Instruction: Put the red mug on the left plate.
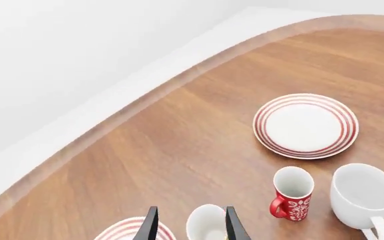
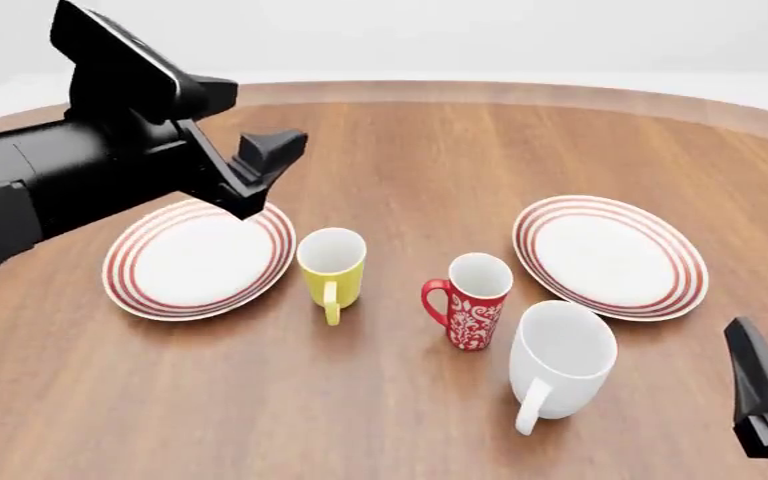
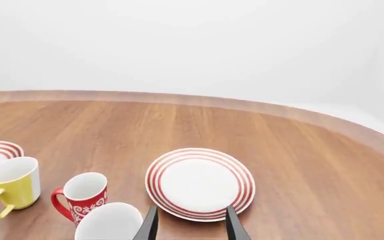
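**Three mugs stand between two ringed plates**

The red mug point(image 2: 470, 300) stands upright near the middle of the wooden desk point(image 2: 398, 150), its white inside holding nothing, its handle turned toward the yellow mug point(image 2: 332, 270). That yellow mug stands just beside the left plate point(image 2: 137, 275), close to its rim but off it, and looks bare inside as well. A larger white mug point(image 2: 560, 360) stands nearer the desk's front edge, just beside the red one, handle pointing to the front. The right plate point(image 2: 611, 255) lies toward the desk's right edge. Both plates carry nothing.

The left hand point(image 2: 261, 172) hangs above the left plate's far rim, its fingers point(image 1: 150, 227) parted and gripping nothing. The right hand point(image 2: 764, 395) sits low by the front right corner, fingers likewise spread apart and free.

The desk has a rounded far edge with a paler band, and behind it the room is plain white.
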Action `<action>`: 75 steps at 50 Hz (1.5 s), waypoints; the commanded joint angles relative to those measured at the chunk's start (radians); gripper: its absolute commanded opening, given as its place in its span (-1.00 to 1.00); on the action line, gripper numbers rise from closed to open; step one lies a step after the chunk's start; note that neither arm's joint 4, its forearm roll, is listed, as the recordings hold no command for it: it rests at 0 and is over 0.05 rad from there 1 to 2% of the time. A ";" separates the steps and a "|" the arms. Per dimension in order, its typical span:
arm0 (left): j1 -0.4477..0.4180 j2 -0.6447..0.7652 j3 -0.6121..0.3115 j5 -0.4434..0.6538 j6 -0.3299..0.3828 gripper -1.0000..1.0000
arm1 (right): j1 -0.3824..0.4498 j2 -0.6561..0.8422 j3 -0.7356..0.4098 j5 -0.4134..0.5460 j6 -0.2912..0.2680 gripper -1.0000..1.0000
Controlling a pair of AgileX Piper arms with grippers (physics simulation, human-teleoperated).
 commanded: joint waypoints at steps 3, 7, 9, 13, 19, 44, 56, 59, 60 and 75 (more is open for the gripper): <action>-0.042 0.109 -0.056 0.012 0.032 1.00 | 0.003 0.014 0.000 -0.009 -0.005 1.00; -0.060 0.145 -0.059 0.014 0.048 1.00 | 0.004 0.017 0.000 -0.012 -0.006 1.00; -0.064 0.163 -0.061 0.012 0.049 1.00 | 0.003 0.020 0.000 -0.013 -0.007 1.00; -0.076 0.194 -0.065 0.006 0.059 1.00 | 0.002 0.034 0.000 -0.025 -0.008 1.00; -0.098 0.238 -0.072 0.006 0.082 1.00 | 0.005 0.039 0.000 -0.028 -0.009 1.00; -0.165 0.376 -0.082 0.000 0.113 1.00 | 0.015 0.024 0.000 -0.006 -0.009 1.00; -0.195 0.470 -0.091 -0.016 0.103 1.00 | 0.023 0.046 0.000 -0.024 -0.012 1.00; -0.200 0.486 -0.092 -0.017 0.107 1.00 | 0.024 0.045 0.000 -0.025 -0.013 1.00; -0.204 0.492 -0.091 -0.018 0.110 1.00 | 0.024 0.044 0.000 -0.024 -0.014 1.00; -0.214 0.567 -0.113 -0.010 0.136 1.00 | 0.024 0.058 0.000 -0.035 -0.018 1.00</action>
